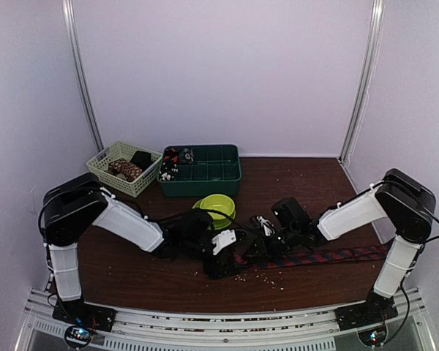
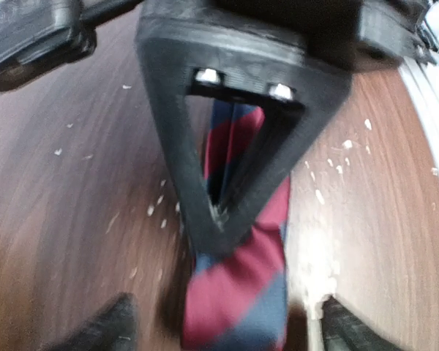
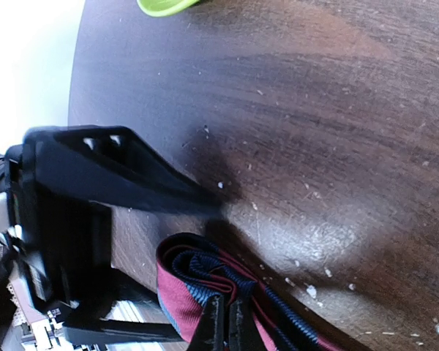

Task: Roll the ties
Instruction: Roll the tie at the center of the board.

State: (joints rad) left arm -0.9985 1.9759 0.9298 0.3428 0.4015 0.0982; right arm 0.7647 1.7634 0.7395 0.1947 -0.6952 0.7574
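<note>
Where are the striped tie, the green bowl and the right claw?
striped tie (image 2: 234, 292): left wrist view, its striped end.
green bowl (image 1: 218, 203): top view, its inside.
right claw (image 3: 228, 307): right wrist view, between its fingertips.

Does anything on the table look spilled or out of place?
Yes. Small pale crumbs lie scattered on the dark wooden table around the striped tie, as if something was spilled. Nothing else looks odd.

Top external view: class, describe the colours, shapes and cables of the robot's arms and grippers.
The left arm and right arm have white shells, bulky black joint housings and black cables. The left gripper and right gripper are mostly black, with tapering fingers.
</note>
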